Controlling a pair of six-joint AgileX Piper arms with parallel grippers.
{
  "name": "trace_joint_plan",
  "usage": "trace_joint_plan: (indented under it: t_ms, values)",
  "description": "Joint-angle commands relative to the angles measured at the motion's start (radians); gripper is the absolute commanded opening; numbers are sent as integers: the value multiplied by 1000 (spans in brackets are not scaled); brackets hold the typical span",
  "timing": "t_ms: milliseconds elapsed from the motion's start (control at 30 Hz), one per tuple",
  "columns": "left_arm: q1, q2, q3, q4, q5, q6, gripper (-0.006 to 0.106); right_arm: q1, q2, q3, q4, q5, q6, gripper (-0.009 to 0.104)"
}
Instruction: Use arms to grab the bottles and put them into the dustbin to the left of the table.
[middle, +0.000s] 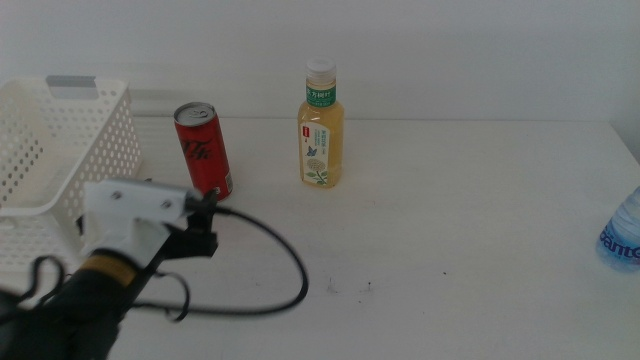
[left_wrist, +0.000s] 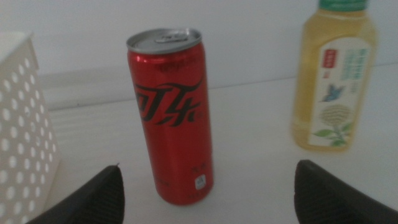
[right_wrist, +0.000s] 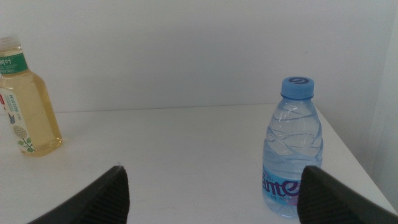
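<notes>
Can (middle: 204, 148) stands upright near the back of the table (middle: 450, 240), just beside the white basket (middle: 60, 150) at the table's left, with the yellow drink bottle (middle: 320, 125) a little further right. The left gripper (left_wrist: 205, 193) faces the can from the front with its jaws spread wide, the can showing between them but not yet reached; this looks like the approach for a side grasp, and taking the can first seems sensible since it sits closest to the basket. Nothing is in the basket as far as its visible part shows. The water bottle (right_wrist: 292, 149) stands upright at the table's far right edge. The right gripper (right_wrist: 214, 193) waits near it, jaws apart and empty, likely placed to take that bottle later
</notes>
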Motion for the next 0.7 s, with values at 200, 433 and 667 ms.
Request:
trace_joint_plan:
  t_ms: [200, 433, 667]
  values:
    - [-6, 206, -209, -124, -12, 71, 94, -2, -4, 3, -7, -9, -6, 87]
    - [14, 335, -366, -135, 47, 78, 94, -2, -4, 3, -7, -9, -6, 87]
    - [61, 428, -488, -117, 91, 78, 94, -2, -4, 3, -7, -9, -6, 87]
